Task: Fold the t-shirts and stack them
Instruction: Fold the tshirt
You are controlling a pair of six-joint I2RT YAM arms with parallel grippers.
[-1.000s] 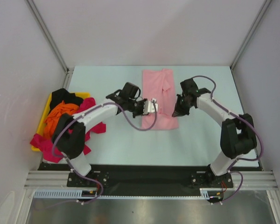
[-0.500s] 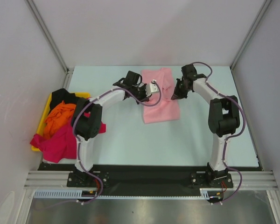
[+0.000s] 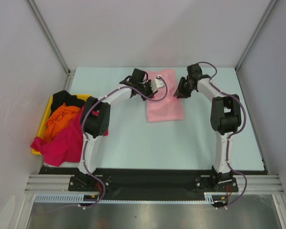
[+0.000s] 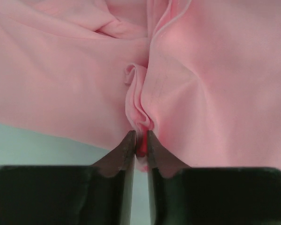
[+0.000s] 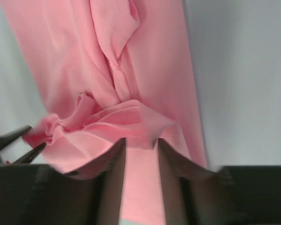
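A pale table point(image 3: 128, 138) was enclosed by plain white walls point(image 3: 133, 33). At its left edge, a yellow tray point(image 3: 42, 125) was heaped with orange, magenta and black shirts point(image 3: 62, 129). Toward the far side, the pink shirt point(image 3: 165, 105) was laid. A ridge of it was still in the opening left gripper point(image 4: 140, 140), and its bunched edge was being released by the right gripper point(image 5: 140, 145).

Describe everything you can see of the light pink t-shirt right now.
The light pink t-shirt is thin, soft cloth, folded into a narrow rectangle on the pale table, toward the far side. Its far part is wrinkled and bunched. The left gripper is opening around a small fold; the right gripper is releasing gathered cloth opposite.
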